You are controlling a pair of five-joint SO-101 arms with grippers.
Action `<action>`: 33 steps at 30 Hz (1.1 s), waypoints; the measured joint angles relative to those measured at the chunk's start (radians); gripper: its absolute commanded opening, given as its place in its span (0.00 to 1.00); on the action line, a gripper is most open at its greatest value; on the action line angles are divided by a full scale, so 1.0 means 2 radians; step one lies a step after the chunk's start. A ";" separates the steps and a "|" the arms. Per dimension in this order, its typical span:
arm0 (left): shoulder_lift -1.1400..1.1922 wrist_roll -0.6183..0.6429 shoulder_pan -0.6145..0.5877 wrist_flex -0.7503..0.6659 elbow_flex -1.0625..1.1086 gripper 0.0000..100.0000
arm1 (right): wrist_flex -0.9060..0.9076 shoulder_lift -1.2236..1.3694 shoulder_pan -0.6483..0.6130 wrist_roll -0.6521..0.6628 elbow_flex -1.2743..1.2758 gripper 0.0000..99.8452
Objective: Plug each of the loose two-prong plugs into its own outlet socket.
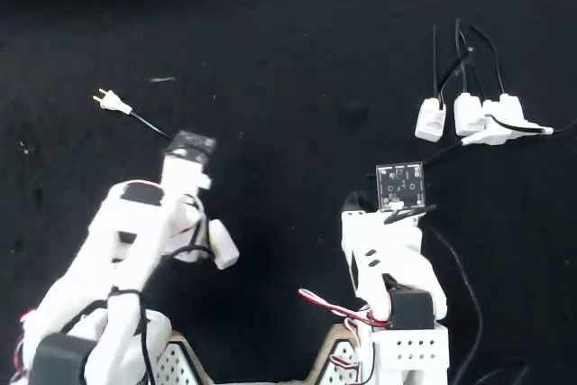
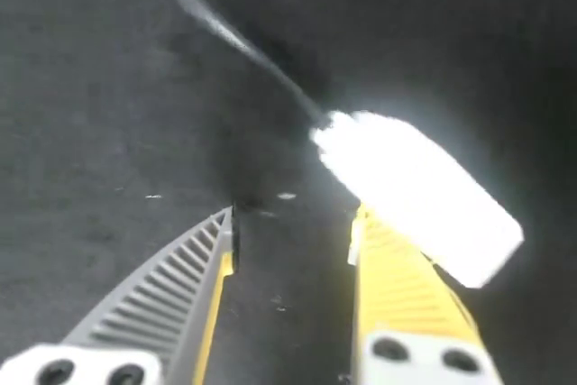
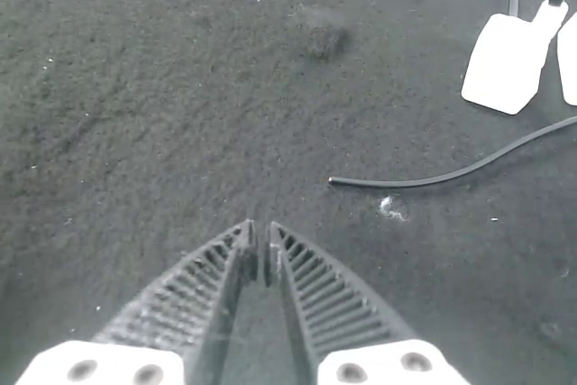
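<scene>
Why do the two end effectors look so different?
The left end effector is open, fingers wide apart; the right end effector is shut, tips almost touching. The left one shows yellow on its fingers; the right one's are grey. A white block on a cord lies right by the left one; the right one has black cloth ahead. Both have ridged fingers and grip nothing.

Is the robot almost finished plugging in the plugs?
Not yet. Done: at least one plug is in a socket. One two-prong plug lies loose on the table, far from the white outlet sockets. In hand: the left gripper is open, with a white corded piece beside its yellow finger, not gripped. The right gripper is shut and empty. Left: grabbing the plug, carrying it over, pushing it in.
</scene>
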 measured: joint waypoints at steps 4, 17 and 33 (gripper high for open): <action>0.014 0.003 0.007 0.072 -0.048 0.21 | 0.000 0.000 0.000 0.000 0.000 0.02; 0.023 -0.060 -0.096 0.026 -0.189 0.21 | 0.000 0.000 0.000 0.000 0.000 0.02; 0.025 -0.062 -0.127 -0.285 0.001 0.21 | 0.000 0.000 0.000 0.000 0.000 0.02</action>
